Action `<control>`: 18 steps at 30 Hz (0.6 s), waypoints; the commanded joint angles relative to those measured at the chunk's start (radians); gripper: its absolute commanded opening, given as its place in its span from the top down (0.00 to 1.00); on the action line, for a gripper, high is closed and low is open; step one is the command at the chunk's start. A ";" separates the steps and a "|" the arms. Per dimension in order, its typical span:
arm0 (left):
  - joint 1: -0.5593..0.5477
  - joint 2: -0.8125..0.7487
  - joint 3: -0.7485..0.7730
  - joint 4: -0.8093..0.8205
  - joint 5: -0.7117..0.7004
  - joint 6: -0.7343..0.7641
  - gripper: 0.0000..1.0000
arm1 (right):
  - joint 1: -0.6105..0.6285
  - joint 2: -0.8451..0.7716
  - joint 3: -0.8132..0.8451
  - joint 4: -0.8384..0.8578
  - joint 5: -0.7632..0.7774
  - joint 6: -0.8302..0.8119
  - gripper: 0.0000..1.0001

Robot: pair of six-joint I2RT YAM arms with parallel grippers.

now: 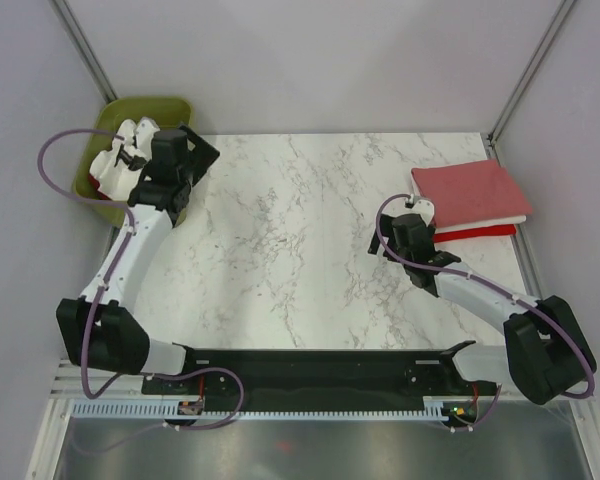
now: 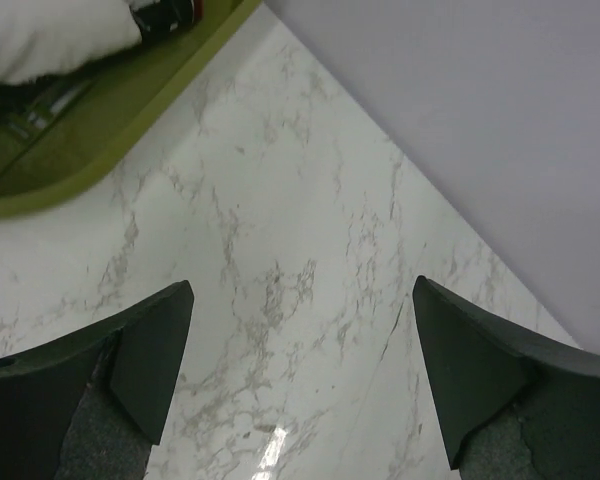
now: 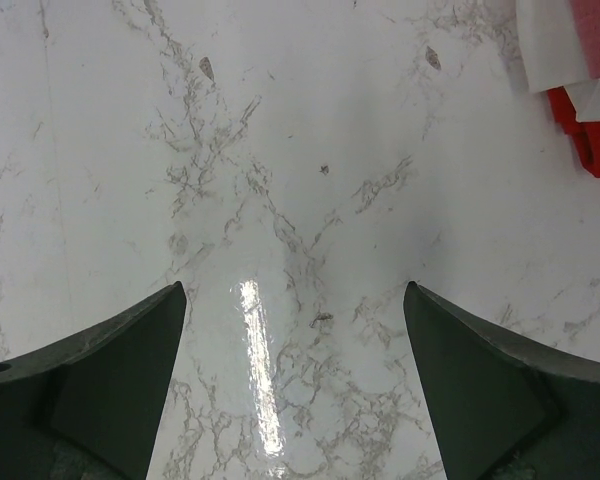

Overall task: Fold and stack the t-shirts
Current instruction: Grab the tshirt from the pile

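T-shirts: top view, folded pink/white/red stack at table far-right corner, prob. keeping centre free; white one waits in tub.
L wrist: left pincer wide open, empty, beside tub.
R wrist: right pincer open, empty, nr stack.

A robotics lab enclosure: marble-look tabletop, plain white wall panels, aluminium frame posts.

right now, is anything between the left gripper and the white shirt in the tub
Only the tub's rim. The white shirt lies inside the tub, and the open left gripper is outside it, over the table.
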 commanded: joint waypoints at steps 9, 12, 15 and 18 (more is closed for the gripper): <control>0.124 0.470 0.641 -0.336 -0.213 0.241 0.02 | -0.003 0.006 0.038 0.030 -0.041 -0.004 0.02; 0.198 0.573 0.737 -0.429 -0.207 0.261 0.03 | -0.003 0.001 0.038 0.031 -0.050 0.000 0.02; 0.267 0.664 0.771 -0.445 -0.181 0.248 0.04 | -0.003 -0.008 0.033 0.039 -0.059 0.004 0.02; 0.328 0.750 0.780 -0.445 -0.134 0.223 0.05 | -0.003 -0.013 0.028 0.045 -0.064 0.010 0.02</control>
